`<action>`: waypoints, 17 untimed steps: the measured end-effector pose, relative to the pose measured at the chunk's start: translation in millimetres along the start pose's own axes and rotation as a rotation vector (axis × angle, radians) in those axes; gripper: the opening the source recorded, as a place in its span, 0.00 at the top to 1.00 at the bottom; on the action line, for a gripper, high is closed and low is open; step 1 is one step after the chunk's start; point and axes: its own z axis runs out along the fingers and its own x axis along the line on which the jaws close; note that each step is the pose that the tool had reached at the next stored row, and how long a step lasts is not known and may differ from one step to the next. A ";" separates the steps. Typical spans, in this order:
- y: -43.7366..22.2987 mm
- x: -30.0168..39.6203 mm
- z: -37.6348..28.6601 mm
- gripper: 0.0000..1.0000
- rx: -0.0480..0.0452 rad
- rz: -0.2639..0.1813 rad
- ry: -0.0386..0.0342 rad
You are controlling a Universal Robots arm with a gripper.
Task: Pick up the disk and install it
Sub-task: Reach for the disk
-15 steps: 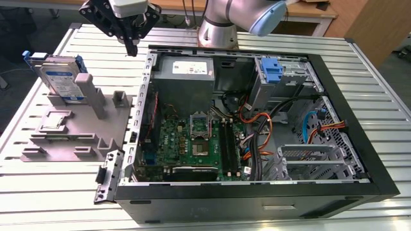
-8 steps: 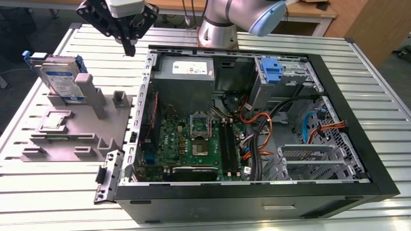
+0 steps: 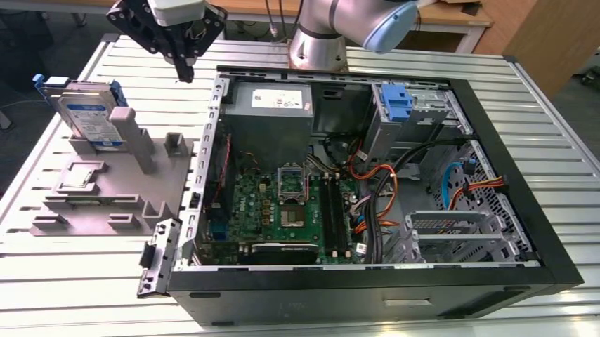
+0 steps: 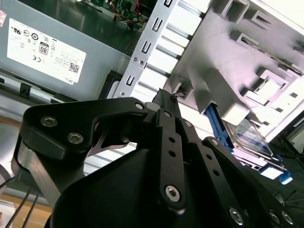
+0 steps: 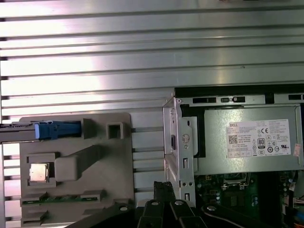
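My pincer (image 3: 185, 73) hangs above the slatted metal table (image 3: 66, 288), between the grey holder (image 3: 98, 193) and the open computer case (image 3: 328, 284). Its two fingers are pressed together with nothing between them (in the second wrist view the tips meet). The disk (image 3: 86, 116) stands upright on its edge in the holder, at the exterior view's left, well apart from me. A small silver chip (image 5: 38, 173) lies flat in the same holder, near the disk.
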 end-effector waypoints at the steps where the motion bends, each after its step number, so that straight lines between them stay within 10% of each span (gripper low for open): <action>1: 0.0 0.6 0.0 0.90 0.0000 0.000 0.0000; 17: -0.8 10.2 0.5 0.90 0.0001 0.000 0.0000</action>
